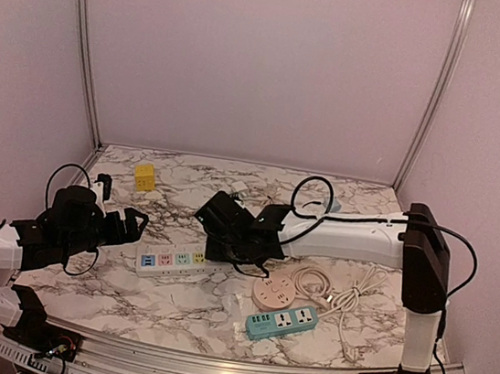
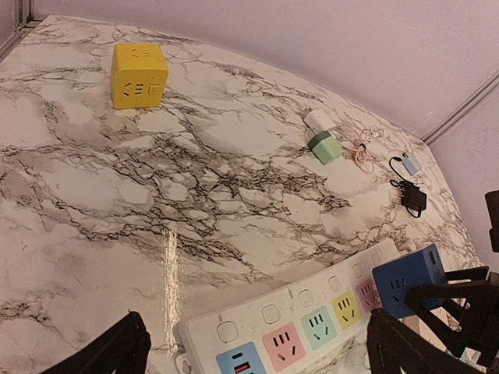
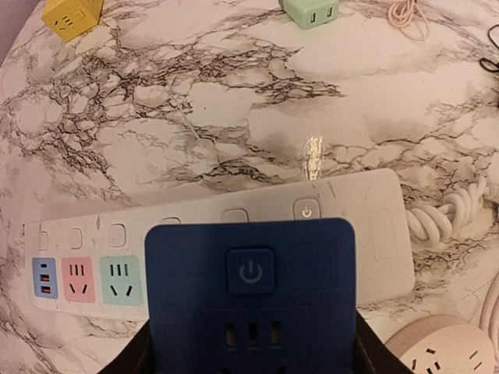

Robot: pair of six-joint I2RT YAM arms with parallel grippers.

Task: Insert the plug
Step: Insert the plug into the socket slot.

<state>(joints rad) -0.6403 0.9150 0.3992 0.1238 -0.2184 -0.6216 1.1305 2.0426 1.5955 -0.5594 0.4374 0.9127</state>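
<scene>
— The right gripper (image 3: pixel 253 360): what is held?
— The blue plug (image 3: pixel 249 296) is clamped in its partly closed jaws, over the right part of the white power strip (image 3: pixel 366 226).
— And the left gripper (image 2: pixel 257 347)?
— Spread wide, nothing held, at the strip's left end.

Marble-pattern table (image 1: pixel 170 306), bearing:
- yellow cube socket (image 2: pixel 139 75), far left
- green-and-white adapter (image 2: pixel 323 140), pink coiled cable (image 2: pixel 361 152) just beside it
- black charger (image 2: pixel 413 196), further right
- round beige socket (image 1: pixel 274 293) beside teal power strip (image 1: pixel 282 321), near edge
</scene>
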